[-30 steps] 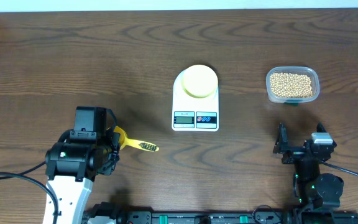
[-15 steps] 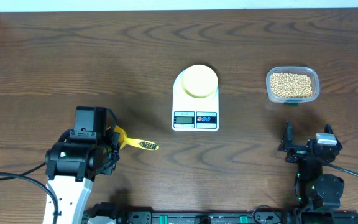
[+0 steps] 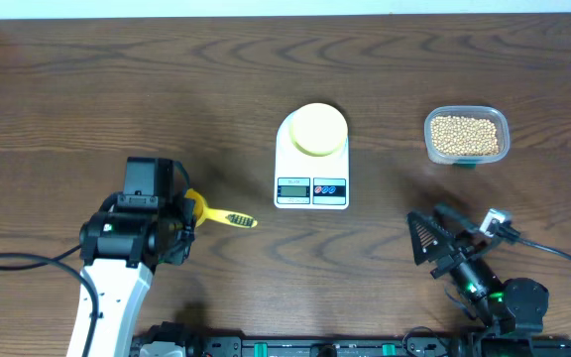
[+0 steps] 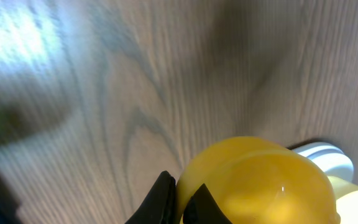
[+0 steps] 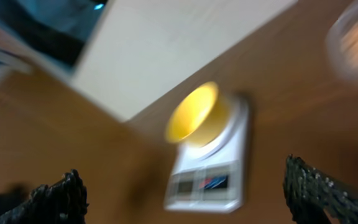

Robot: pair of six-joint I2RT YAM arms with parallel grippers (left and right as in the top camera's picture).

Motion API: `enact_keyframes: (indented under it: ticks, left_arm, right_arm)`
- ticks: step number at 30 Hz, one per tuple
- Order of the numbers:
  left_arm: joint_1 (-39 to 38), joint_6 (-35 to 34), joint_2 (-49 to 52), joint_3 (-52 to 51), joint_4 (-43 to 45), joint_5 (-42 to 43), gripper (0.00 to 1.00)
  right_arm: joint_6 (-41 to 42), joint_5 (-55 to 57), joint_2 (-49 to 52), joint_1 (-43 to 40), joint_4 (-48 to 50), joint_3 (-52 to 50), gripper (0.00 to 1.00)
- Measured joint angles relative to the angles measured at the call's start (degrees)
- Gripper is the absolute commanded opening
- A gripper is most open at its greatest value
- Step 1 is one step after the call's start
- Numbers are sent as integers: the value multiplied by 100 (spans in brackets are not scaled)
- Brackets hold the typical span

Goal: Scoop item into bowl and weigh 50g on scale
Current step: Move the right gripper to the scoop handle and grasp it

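Observation:
The pale-yellow bowl [image 3: 318,129] stands on the white scale [image 3: 311,190] at the table's middle; both show blurred in the right wrist view, bowl [image 5: 193,112] and scale [image 5: 211,180]. The tan beans [image 3: 464,135] fill a clear tub [image 3: 467,157] at the right. My left gripper [image 3: 187,214] is shut on the rim of the bright yellow scoop [image 3: 224,217], low over the table at the left; the left wrist view shows the fingers [image 4: 178,188] pinching the scoop's cup [image 4: 260,183]. My right gripper [image 3: 426,243] is open and empty, below the tub, fingers [image 5: 182,183] spread wide and facing the scale.
The wooden table [image 3: 117,89] runs to a pale wall at the back. The tub appears as a blur at the top right of the right wrist view [image 5: 356,34]. Cables trail from both arms at the front edge.
My right arm has swung and tilted so its open gripper now points left toward the scale. My left arm has shifted slightly up and right with the scoop.

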Motion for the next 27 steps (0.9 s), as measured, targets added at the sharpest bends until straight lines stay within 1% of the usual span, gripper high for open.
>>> enact_keyframes:
  ticks: [2, 4, 8, 13, 17, 21, 27]
  left_arm:
    - [2, -2, 101, 0, 105, 120, 7]
    - [-4, 0, 221, 0, 188, 260, 7]
    - [-144, -2, 450, 0, 352, 501, 7]
    - [-664, -2, 706, 0, 621, 627, 7]
    - [-1163, -2, 815, 0, 927, 682, 8]
    - [-1537, -2, 861, 0, 1099, 671, 7]
    - [-1698, -2, 863, 0, 1110, 601, 7]
  right_arm:
    - [555, -247, 2, 0, 4, 0, 99]
    - [826, -356, 2, 0, 42, 0, 99]
    - [501, -496, 2, 0, 52, 0, 99]
    - [269, -992, 2, 0, 160, 0, 98]
    - [376, -1453, 9, 0, 186, 0, 95]
    - [608, -1904, 175, 2, 184, 52, 94]
    - [815, -2144, 866, 140, 197, 313, 94]
